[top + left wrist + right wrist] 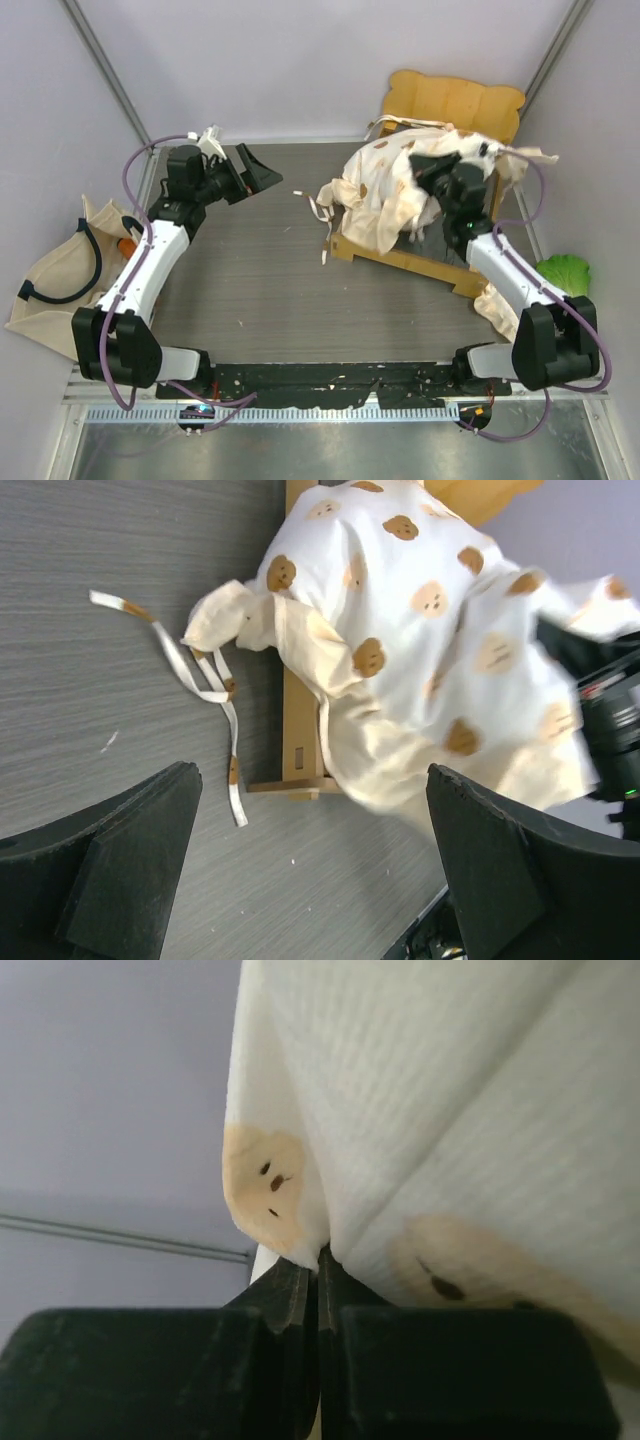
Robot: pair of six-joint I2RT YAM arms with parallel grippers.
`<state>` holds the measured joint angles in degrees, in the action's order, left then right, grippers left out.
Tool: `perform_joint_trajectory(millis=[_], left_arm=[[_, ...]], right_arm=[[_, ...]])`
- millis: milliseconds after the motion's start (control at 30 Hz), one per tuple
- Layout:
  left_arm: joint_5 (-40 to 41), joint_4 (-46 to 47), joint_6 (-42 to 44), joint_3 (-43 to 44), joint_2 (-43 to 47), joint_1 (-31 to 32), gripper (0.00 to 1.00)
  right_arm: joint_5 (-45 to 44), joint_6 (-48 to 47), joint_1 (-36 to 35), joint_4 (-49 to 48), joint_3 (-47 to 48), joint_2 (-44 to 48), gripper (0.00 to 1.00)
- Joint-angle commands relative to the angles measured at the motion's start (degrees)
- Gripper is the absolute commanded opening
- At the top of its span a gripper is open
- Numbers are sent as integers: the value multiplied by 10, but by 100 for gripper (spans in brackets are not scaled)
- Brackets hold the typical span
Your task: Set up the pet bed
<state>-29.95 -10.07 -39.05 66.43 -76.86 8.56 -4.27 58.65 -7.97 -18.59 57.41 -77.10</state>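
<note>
Pet bed (pixel 455 100) at right rear of table (pixel 250 260), cushion (pixel 385 195) heaped on it, tote bag (pixel 50 280) left, lettuce toy (pixel 563 272) right.

The pet bed (pixel 455 105) frame is pale, smooth, matt wood. Its cushion (pixel 450 1090) is soft cream cloth with a fine ribbed weave and printed brown bears, crumpled. The table (pixel 260 270) top is dark grey, matt, with a fine wood-like grain. The tote bag (pixel 55 265) is limp beige cloth, matt, canvas-like.
</note>
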Motion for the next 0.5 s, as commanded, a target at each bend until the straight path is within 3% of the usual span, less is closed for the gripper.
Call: perform_joint_trajectory(millis=[0, 33, 100, 133, 267, 467], left_arm=[[1, 34, -7, -14, 7, 24, 100], [3, 34, -7, -17, 8, 29, 100], [12, 36, -8, -26, 8, 43, 100], [14, 35, -8, -27, 7, 47, 100], [22, 33, -5, -38, -5, 73, 100], [24, 39, -2, -53, -9, 109, 100]], right_arm=[[-110, -3, -41, -74, -113, 102, 12], [-130, -23, -51, -21, -110, 123, 33], [-144, -82, -70, 62, -84, 177, 54], [-151, -104, -73, 135, -52, 190, 71], [-150, -173, -73, 306, 32, 251, 81], [-178, -222, -74, 411, 143, 282, 88]])
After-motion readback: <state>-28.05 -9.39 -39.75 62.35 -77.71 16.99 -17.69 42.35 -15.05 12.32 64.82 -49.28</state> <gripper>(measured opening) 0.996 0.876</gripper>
